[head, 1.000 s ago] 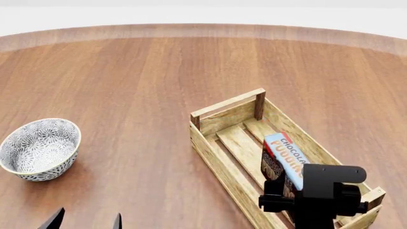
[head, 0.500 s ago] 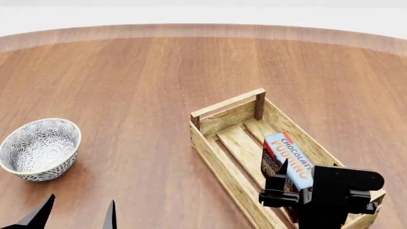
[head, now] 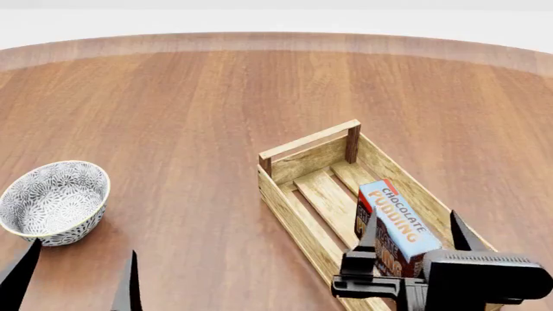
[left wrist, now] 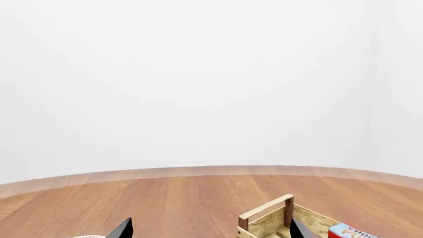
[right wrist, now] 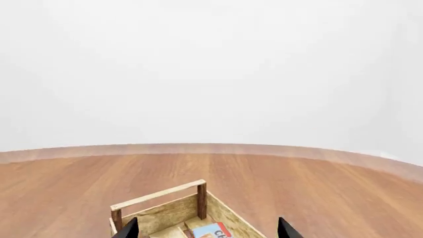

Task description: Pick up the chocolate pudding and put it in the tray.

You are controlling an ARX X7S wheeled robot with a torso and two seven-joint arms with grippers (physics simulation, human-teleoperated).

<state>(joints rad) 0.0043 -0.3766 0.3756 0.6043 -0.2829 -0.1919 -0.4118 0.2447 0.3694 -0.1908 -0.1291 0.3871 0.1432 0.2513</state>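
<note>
Head view: the chocolate pudding point(head: 399, 223) lies inside the tray point(head: 304, 223), on the slats toward the near end, blue top up and slightly tilted. My right gripper point(head: 413, 232) sits just on my side of it, fingers spread wide with the carton showing between the two tips — released, nothing clasped as far as I can judge. I cannot tell whether a tip touches the carton. My left gripper point(head: 74, 275) is low at the near edge beside the bowl point(head: 54, 201), fingers apart, empty.

Left wrist view: mostly white wall and table point(left wrist: 185, 198); the tray's far handle point(left wrist: 266, 209) shows between the two dark fingertips and a corner of the pudding point(left wrist: 350, 231) beyond the right one — spread, holding nothing.

Right wrist view: I look over the tray's far handle point(right wrist: 158, 196) and see the pudding's blue top point(right wrist: 213, 231) down inside, between the parted fingertips point(right wrist: 129, 229).

Judgement: placement looks done — the carton is in the tray and let go. All that seems left is lifting the right arm clear without nudging it.
</note>
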